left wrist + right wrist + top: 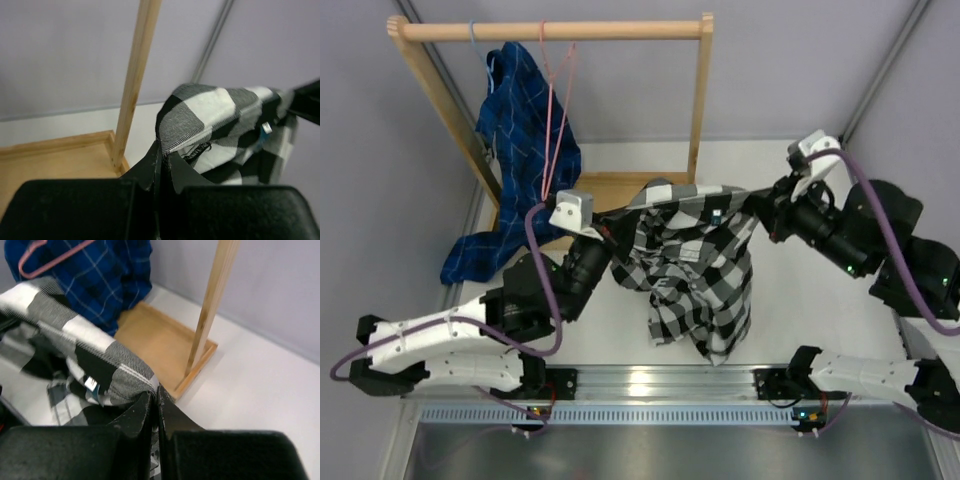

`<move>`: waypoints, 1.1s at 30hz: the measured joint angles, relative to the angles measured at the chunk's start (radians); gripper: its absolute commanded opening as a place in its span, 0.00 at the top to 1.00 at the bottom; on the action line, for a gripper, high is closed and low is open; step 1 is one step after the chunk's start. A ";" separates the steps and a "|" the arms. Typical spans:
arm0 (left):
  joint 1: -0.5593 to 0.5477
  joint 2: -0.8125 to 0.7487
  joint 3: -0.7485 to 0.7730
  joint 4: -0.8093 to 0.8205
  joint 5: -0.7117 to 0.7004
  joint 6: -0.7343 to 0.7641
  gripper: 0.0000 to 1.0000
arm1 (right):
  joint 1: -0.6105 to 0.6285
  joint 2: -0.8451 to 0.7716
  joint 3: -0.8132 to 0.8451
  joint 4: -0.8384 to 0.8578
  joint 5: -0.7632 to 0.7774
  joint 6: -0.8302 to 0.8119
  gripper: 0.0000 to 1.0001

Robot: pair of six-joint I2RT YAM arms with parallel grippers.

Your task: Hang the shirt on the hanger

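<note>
Left gripper (609, 236) and right gripper (761, 206) pinch the checked shirt (695, 270), stretched between them above the white table (810, 310), its small label (91, 384) unreadable; the pink hanger (557, 110) hangs on the wooden rack (550, 30) against grey walls (780, 70)

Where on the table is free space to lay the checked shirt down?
Bare white table lies right of the black-and-white checked shirt, before the right arm, and behind it beside the wooden rack's right post. The back left is crowded: blue plaid shirt, pink wire hanger, rack base.
</note>
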 measured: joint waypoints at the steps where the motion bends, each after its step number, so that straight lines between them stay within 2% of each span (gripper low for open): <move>1: -0.064 -0.001 0.024 0.019 -0.047 0.064 1.00 | 0.000 0.028 0.058 -0.005 0.009 -0.015 1.00; 5: -0.272 0.054 0.159 0.182 -0.144 0.344 1.00 | 0.007 0.160 0.346 -0.008 0.025 -0.093 1.00; 8: -0.332 0.124 0.243 0.308 -0.154 0.518 1.00 | 0.010 0.217 0.473 -0.003 0.038 -0.145 1.00; 11: -0.343 0.179 0.262 0.386 -0.166 0.617 1.00 | 0.013 0.224 0.463 0.010 0.099 -0.179 1.00; 13: -0.327 0.215 0.262 0.397 -0.209 0.624 1.00 | 0.012 0.195 0.357 0.027 0.159 -0.177 1.00; 16: -0.217 0.259 0.262 0.270 -0.231 0.476 1.00 | 0.004 0.136 0.128 0.018 0.231 -0.127 1.00; 19: -0.015 0.293 0.226 0.036 -0.149 0.171 1.00 | -0.008 0.084 -0.156 0.027 0.271 -0.003 1.00; 21: 0.080 0.308 0.142 -0.066 -0.104 0.006 1.00 | -0.012 0.069 -0.351 0.036 0.274 0.085 1.00; 24: 0.117 0.318 -0.017 -0.153 -0.022 -0.165 1.00 | -0.013 0.036 -0.614 0.076 0.249 0.184 0.98; 25: 0.122 0.320 -0.073 -0.168 0.013 -0.212 1.00 | -0.013 0.013 -0.681 0.094 0.232 0.206 0.89; 27: 0.132 0.321 -0.161 -0.194 0.067 -0.280 1.00 | -0.015 -0.057 -0.780 0.128 0.188 0.238 0.77; 28: 0.135 0.320 -0.193 -0.198 0.085 -0.305 1.00 | -0.016 -0.089 -0.805 0.143 0.166 0.244 0.66; 30: 0.141 0.316 -0.231 -0.198 0.114 -0.342 1.00 | -0.018 -0.168 -0.833 0.182 0.118 0.254 0.59; 31: 0.142 0.307 -0.242 -0.198 0.126 -0.354 1.00 | -0.018 -0.201 -0.835 0.204 0.095 0.252 0.52; 33: 0.142 0.277 -0.254 -0.196 0.145 -0.373 1.00 | -0.019 -0.248 -0.833 0.252 0.053 0.243 0.48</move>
